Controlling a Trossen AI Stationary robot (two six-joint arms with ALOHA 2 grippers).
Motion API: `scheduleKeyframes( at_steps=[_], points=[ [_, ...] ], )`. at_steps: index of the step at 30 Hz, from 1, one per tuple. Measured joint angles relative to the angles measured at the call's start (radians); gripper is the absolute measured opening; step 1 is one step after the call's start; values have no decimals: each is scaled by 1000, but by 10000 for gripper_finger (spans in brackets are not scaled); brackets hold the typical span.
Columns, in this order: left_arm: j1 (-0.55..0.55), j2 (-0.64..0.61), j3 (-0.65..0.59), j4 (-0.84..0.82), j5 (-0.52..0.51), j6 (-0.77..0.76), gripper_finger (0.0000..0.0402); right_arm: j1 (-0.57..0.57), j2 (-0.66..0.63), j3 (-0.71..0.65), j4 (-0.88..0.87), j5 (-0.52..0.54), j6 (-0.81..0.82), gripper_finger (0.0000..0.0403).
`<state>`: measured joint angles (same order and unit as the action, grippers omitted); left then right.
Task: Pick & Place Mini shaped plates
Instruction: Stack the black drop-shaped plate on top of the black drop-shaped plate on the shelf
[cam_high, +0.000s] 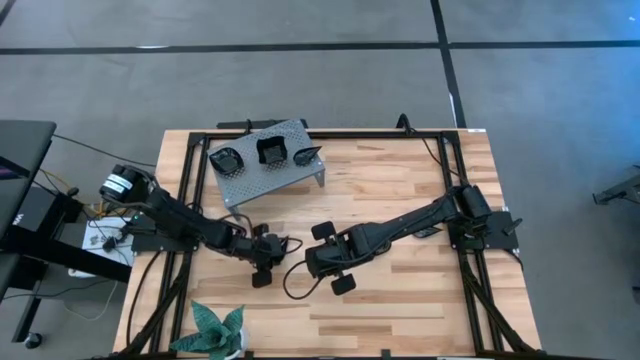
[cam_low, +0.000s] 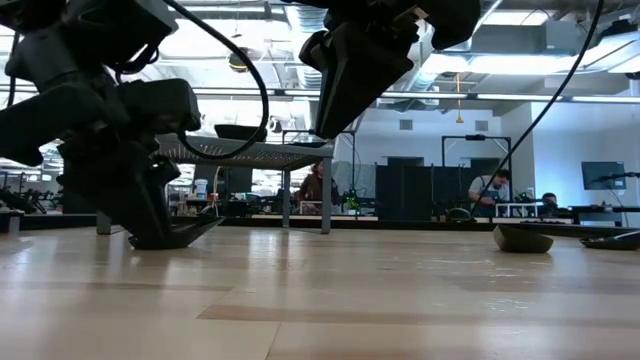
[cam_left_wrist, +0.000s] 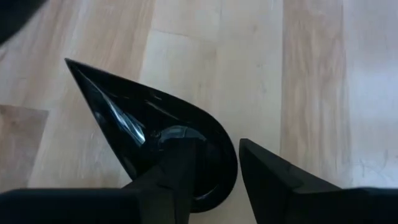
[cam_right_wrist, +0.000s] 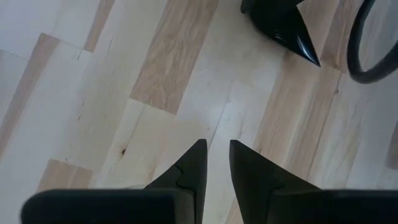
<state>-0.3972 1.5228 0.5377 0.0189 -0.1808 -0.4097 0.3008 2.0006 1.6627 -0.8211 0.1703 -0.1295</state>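
your left gripper (cam_high: 268, 246) sits low at the table's near left, jaws parted astride the rim of a teardrop plate (cam_left_wrist: 149, 134) lying flat on the wood, closing to grip it. your right gripper (cam_high: 337, 262) hovers beside it, narrowly open, holding nothing.

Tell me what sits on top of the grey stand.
Three black plates rest on the stand: a roundish one, a squarish one and a leaf-shaped one. The stand's top hides whatever is underneath.
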Motion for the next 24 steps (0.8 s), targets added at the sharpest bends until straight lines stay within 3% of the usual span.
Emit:
scheduleKeyframes(
  at_steps=[8, 15, 24],
  points=[
    [-4, 8, 0, 5, -26, 21, 105, -7, 0, 0, 34, -3, 0, 63],
    [-9, 7, 0, 5, -29, 72, 13, -8, 0, 0, 52, -13, 29, 63],
    [-21, -62, 6, 6, -7, 141, 6, -8, 0, 0, 135, -15, -30, 63]
  ],
)
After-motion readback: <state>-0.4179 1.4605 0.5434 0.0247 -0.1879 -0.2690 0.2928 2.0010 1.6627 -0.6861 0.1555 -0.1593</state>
